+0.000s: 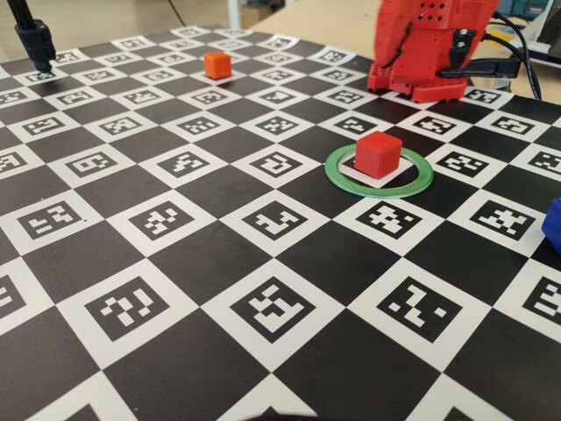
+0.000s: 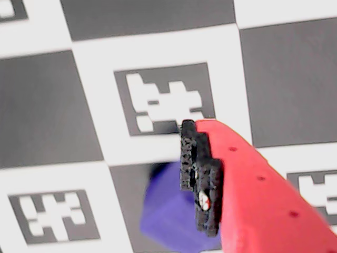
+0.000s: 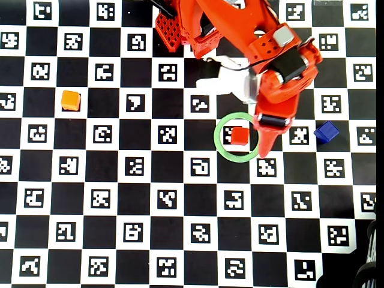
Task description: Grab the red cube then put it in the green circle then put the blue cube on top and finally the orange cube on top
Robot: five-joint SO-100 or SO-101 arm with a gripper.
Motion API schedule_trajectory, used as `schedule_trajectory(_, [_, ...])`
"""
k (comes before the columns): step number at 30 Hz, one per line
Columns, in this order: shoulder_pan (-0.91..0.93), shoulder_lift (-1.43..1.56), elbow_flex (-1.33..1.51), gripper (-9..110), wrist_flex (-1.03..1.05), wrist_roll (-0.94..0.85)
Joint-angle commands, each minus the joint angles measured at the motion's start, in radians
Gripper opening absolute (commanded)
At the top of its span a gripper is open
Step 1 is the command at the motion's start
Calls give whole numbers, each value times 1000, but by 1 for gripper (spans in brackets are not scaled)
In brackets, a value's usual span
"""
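Right now I see the red cube (image 3: pixel 239 136) sitting inside the green circle (image 3: pixel 224 151), upright on the white marker square that the ring outlines. In the fixed view the red cube (image 1: pixel 378 155) rests flat, well within the circle (image 1: pixel 419 183), touching nothing else.

My arm (image 3: pixel 282 72) reaches out from the top of the overhead view, and the pincer (image 3: pixel 264 146) hangs over the right edge of the circle, just beside the red cube. From above I cannot tell how far the jaws stand apart. In the wrist view the pincer (image 2: pixel 202 184) shows 1 red finger with a black ridged pad (image 2: pixel 192 158) facing left; the other finger is out of frame, so I cannot tell whether it is open or closed. Nothing is visibly held.

The blue cube (image 3: pixel 326 131) lies on the table to the right of the circle in the overhead view, well apart from the ring. The fixed view catches only a sliver of it (image 1: pixel 553 224) at the right edge. In the wrist view the blue cube (image 2: pixel 168 216) appears blurred, on a dark square below and left of the pad.

The orange cube (image 3: pixel 71 100) sits far off at the left in the overhead view, on a white square, and near the far side of the board (image 1: pixel 216 63) in the fixed view.
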Motion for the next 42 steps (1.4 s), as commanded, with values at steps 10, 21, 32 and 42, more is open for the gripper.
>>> schedule_trajectory(10, [-149, -252, -318, 43, -12, 71])
schedule_trajectory(21, [-258, -440, -500, 43, -61, 176])
schedule_trajectory(32, [-325, -627, -653, 43, -71, 207])
schedule_trajectory(42, [-324, -641, -551, 43, -156, 199])
